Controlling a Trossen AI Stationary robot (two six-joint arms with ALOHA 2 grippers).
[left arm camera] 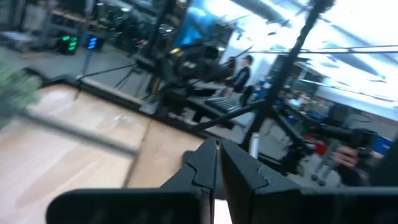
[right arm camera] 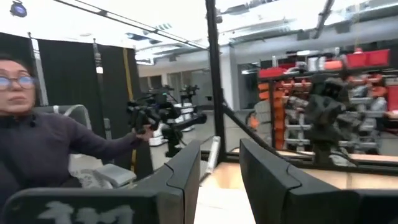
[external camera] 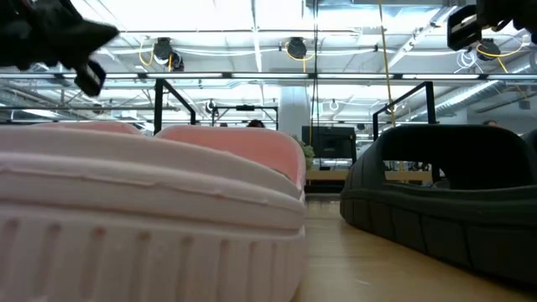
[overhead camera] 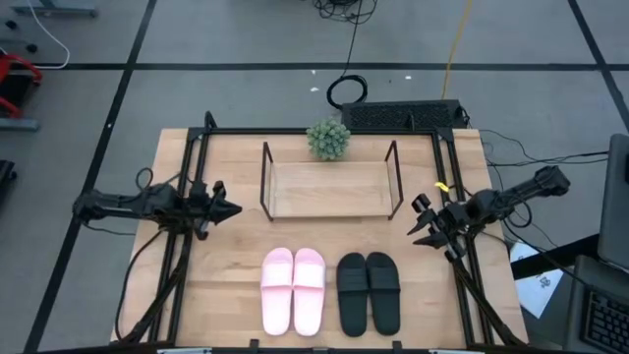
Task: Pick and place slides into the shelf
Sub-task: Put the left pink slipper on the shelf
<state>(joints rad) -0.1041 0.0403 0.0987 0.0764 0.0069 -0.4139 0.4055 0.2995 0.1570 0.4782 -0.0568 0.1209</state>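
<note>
Two pairs of slides lie soles down near the table's near edge: the pale pink pair [overhead camera: 293, 290] on the left, the matte black pair [overhead camera: 369, 292] on the right. The low view shows a pink slide [external camera: 151, 218] and a black slide [external camera: 445, 197] close up. The shelf [overhead camera: 329, 187] stands behind them with a bare wooden board. My left gripper [overhead camera: 233, 208] hovers shut at the table's left side, level with the shelf [left arm camera: 217, 144]. My right gripper [overhead camera: 418, 228] hovers open to the right of the shelf [right arm camera: 221, 149]. Neither touches anything.
A small green potted plant [overhead camera: 328, 139] sits behind the shelf at the far edge. A dark metal frame [overhead camera: 447, 167] runs around the table. A person [right arm camera: 37, 137] sits beyond the table in the right wrist view. Bare wood lies between the shelf and the slides.
</note>
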